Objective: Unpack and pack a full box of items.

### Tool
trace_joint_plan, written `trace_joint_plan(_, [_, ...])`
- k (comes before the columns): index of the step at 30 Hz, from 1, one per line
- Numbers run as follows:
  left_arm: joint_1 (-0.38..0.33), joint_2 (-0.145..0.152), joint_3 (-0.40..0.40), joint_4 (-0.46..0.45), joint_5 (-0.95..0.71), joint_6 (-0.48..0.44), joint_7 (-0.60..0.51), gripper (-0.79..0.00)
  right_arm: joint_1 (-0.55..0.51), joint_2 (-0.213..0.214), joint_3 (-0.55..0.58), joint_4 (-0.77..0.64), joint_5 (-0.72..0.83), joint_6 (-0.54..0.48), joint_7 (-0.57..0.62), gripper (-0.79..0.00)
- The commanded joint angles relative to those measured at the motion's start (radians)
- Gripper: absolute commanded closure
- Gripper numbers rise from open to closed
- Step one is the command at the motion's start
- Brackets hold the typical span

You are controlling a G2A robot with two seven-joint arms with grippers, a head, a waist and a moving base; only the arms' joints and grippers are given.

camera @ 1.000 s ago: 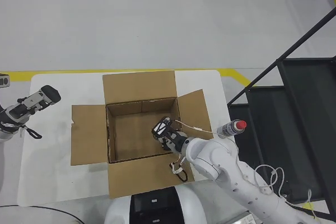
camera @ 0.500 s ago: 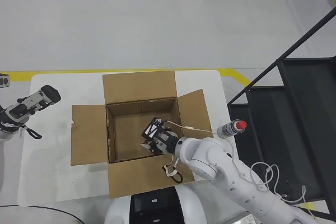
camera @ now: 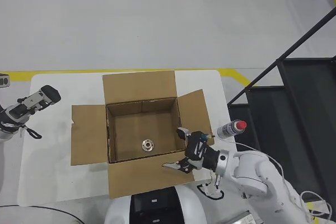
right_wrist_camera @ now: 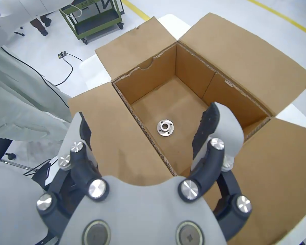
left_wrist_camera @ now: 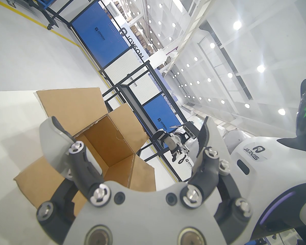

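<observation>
Nearest the robot, the right gripper [camera: 176,148] hangs spread wide and empty over the near flap of the box [camera: 140,87], about five o'clock from its centre. Just beyond, a small metal disc [camera: 147,145] lies flat on the box floor, toward six o'clock. It looks rigid, slick and heavy for its size, so pinching across its rim seems safest. At three o'clock, past the side flap, lies a spray can [camera: 231,128]. Far off at nine o'clock, the left gripper [left_wrist_camera: 127,124] is spread wide, empty.
</observation>
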Motion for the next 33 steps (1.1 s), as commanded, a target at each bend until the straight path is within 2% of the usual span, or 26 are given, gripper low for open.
trace_joint_plan(1, [0.0,0.0,0.0,0.0,0.0,0.0,0.0,-0.785,-0.079,0.007,0.081,-0.001,0.019,-0.048,-0.046,-0.785])
trace_joint_plan(6, [0.0,0.0,0.0,0.0,0.0,0.0,0.0,-0.785,-0.241,0.02,0.225,0.039,0.017,-0.148,-0.088,-0.785])
trace_joint_plan(11, [0.0,0.0,0.0,0.0,0.0,0.0,0.0,-0.785,-0.347,0.023,0.327,0.08,0.01,-0.124,-0.101,-0.785])
trace_joint_plan(15, [0.0,0.0,0.0,0.0,0.0,0.0,0.0,-0.785,-0.39,0.023,0.368,0.137,0.003,-0.087,-0.109,-0.785])
trace_joint_plan(22, [0.0,0.0,0.0,0.0,0.0,0.0,0.0,-0.785,-0.342,0.019,0.326,0.264,-0.008,0.008,-0.088,-0.785])
trace_joint_plan(27, [0.0,0.0,0.0,0.0,0.0,0.0,0.0,-0.785,-0.295,0.016,0.286,0.31,-0.092,0.114,-0.064,-0.785])
trace_joint_plan(33, [0.0,0.0,0.0,0.0,0.0,0.0,0.0,-0.785,-0.241,0.01,0.237,0.376,-0.133,0.192,-0.07,-0.785])
